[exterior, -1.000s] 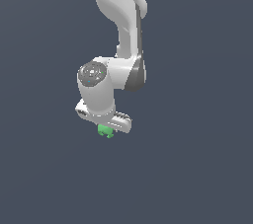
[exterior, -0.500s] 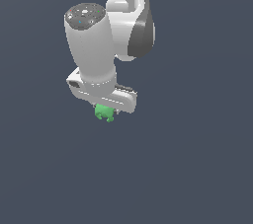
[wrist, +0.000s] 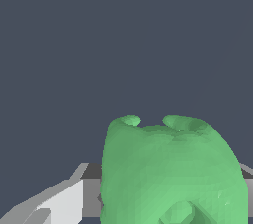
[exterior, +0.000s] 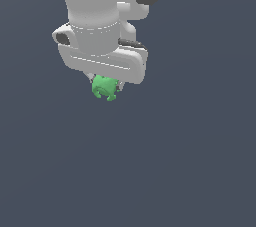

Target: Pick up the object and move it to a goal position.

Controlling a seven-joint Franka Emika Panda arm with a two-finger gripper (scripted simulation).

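End effector [exterior: 105, 84] seemingly around lumpy green object [exterior: 104, 88] (stubby knobs).

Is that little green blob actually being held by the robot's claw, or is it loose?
Held. The green object sits tucked between the fingers of the gripper under the white hand, with nothing beneath it to rest on.
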